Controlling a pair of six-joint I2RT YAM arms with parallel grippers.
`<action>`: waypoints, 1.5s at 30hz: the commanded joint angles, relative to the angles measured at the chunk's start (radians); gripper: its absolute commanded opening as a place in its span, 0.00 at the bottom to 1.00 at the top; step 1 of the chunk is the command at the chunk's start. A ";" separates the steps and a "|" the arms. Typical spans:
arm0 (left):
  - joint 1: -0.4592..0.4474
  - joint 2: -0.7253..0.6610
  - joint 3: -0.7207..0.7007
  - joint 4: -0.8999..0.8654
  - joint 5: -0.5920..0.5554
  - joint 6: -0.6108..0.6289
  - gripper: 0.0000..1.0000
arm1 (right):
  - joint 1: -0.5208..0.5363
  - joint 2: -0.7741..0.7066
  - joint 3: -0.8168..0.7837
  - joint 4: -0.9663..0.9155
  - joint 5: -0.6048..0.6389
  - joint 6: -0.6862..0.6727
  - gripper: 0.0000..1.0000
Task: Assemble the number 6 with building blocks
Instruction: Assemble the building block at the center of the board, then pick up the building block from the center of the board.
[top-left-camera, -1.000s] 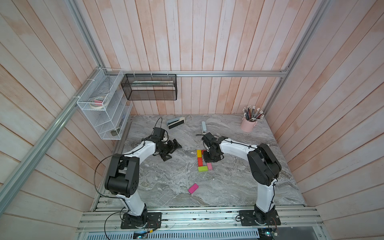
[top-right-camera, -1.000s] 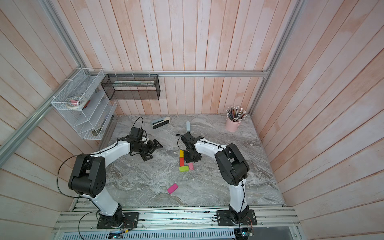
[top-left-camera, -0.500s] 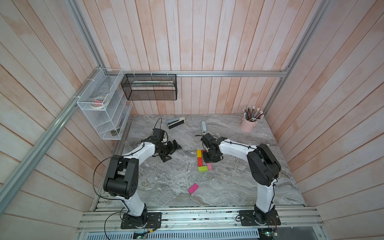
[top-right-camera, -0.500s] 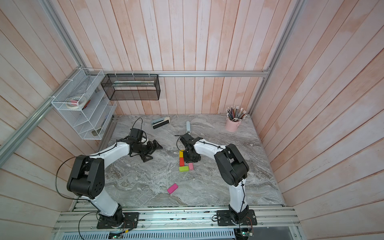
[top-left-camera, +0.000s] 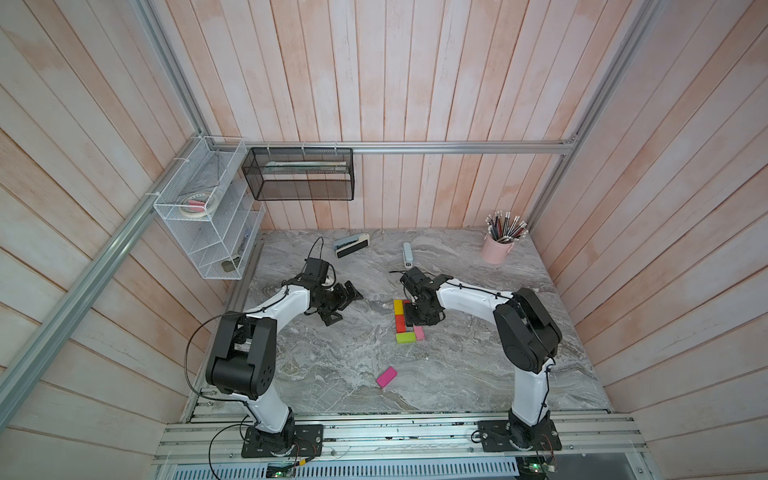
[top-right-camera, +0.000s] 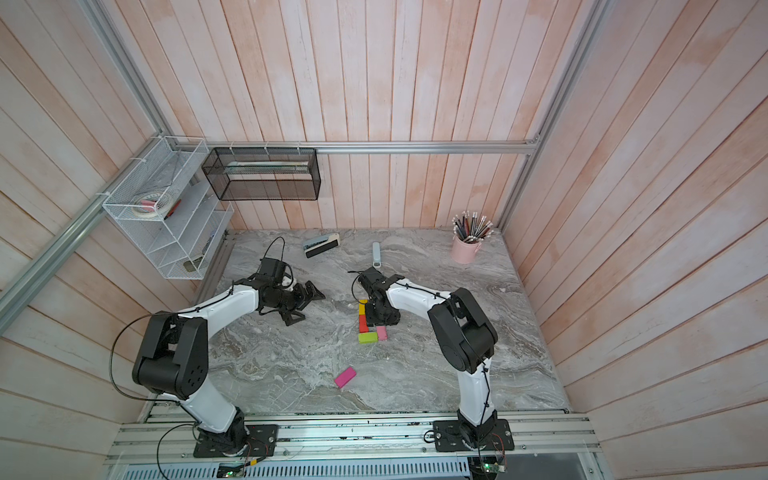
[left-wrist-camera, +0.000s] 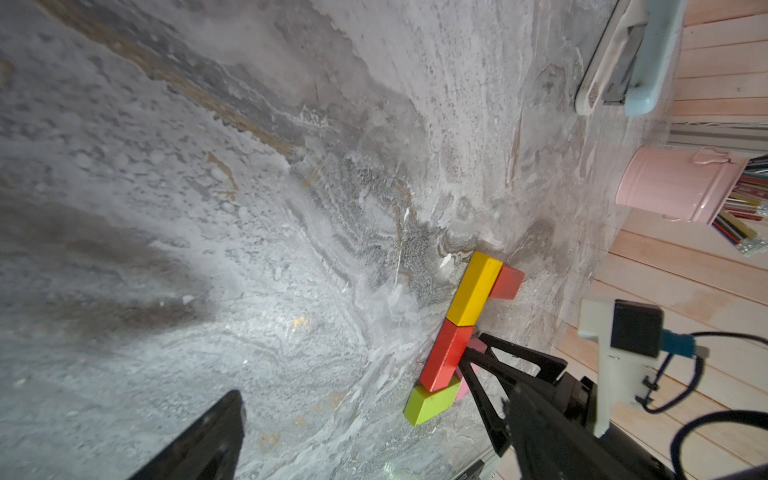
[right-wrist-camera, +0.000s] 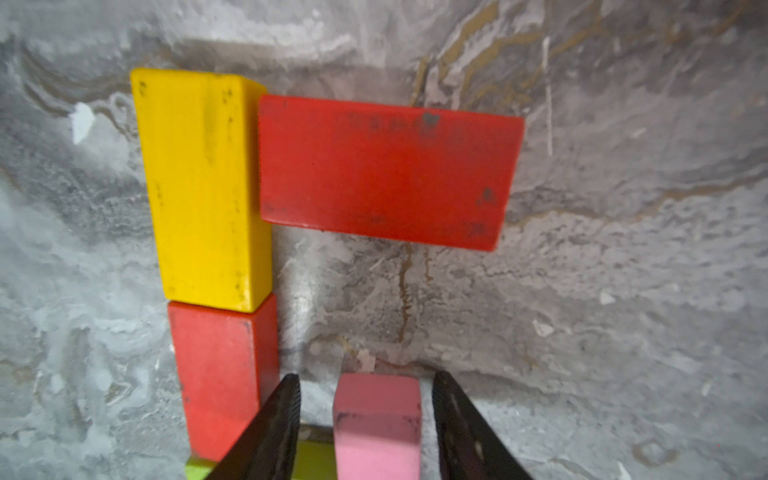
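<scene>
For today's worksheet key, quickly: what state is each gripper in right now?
Left gripper: open, empty.
Right gripper: open, straddling the light pink block, not gripping it.

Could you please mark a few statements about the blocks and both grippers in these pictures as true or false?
1. The magenta block lies alone, apart from the other blocks. True.
2. The right gripper is clamped on the light pink block. False: its fingers stand open on either side of that block, with a gap at each.
3. The yellow block meets the lower red block end to end. True.
4. The left gripper holds the green block. False: it is open and empty, away from the blocks; the green block lies next to the lower red block.
</scene>
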 joint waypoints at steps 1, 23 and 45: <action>-0.005 -0.027 -0.018 0.014 -0.007 -0.001 1.00 | -0.013 0.040 -0.061 -0.091 0.029 0.045 0.55; -0.007 -0.049 -0.075 0.037 0.001 -0.005 1.00 | -0.002 -0.343 -0.236 0.022 -0.007 0.017 0.64; -0.004 -0.134 -0.245 0.106 0.042 -0.062 1.00 | 0.385 -0.172 -0.053 -0.186 -0.123 -0.178 0.79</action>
